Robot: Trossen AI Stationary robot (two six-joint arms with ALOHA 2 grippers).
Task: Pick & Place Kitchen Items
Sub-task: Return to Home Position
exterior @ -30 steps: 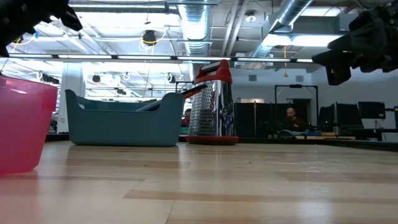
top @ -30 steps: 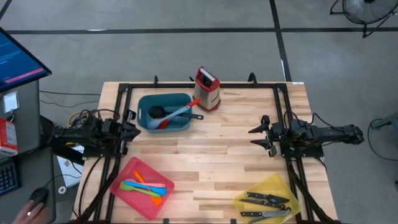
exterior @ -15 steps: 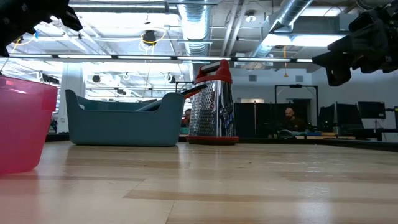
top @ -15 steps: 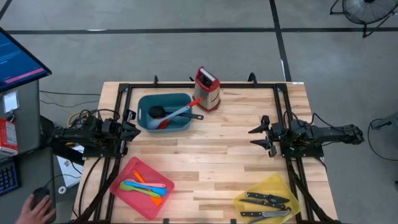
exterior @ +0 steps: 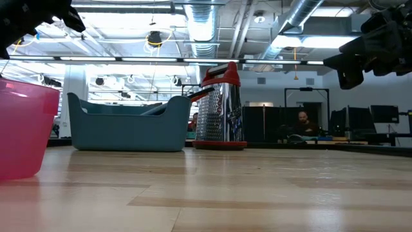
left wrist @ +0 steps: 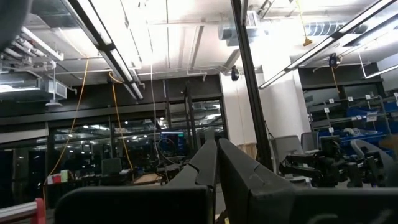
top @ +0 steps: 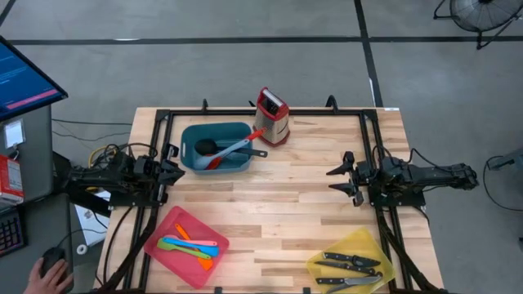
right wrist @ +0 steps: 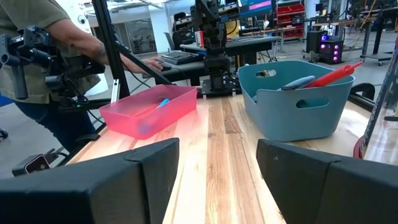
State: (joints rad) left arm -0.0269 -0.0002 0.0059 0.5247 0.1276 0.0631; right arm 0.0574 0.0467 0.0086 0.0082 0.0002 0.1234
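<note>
A black ladle [top: 205, 148] and red and grey-blue spoons [top: 233, 150] lie in the teal tray [top: 193, 160] at the far left. Small coloured plastic utensils [top: 189, 245] lie in the red tray [top: 167, 231] at the near left. Black-handled knives [top: 350, 263] lie in the yellow tray [top: 364, 243] at the near right. My left gripper [top: 176, 168] waits shut at the table's left edge, above the wood, its fingers together [left wrist: 216, 163]. My right gripper [top: 340, 180] hovers open at the right side, pointing level across the table with nothing between its fingers [right wrist: 217, 180].
A steel box grater with a red top [top: 272, 117] stands at the far edge beside the teal tray. Black frame rails [top: 245, 113] run along the table's edges. Bare wood [top: 270, 196] lies between the two arms. A person's hand [top: 45, 276] rests off the table's left.
</note>
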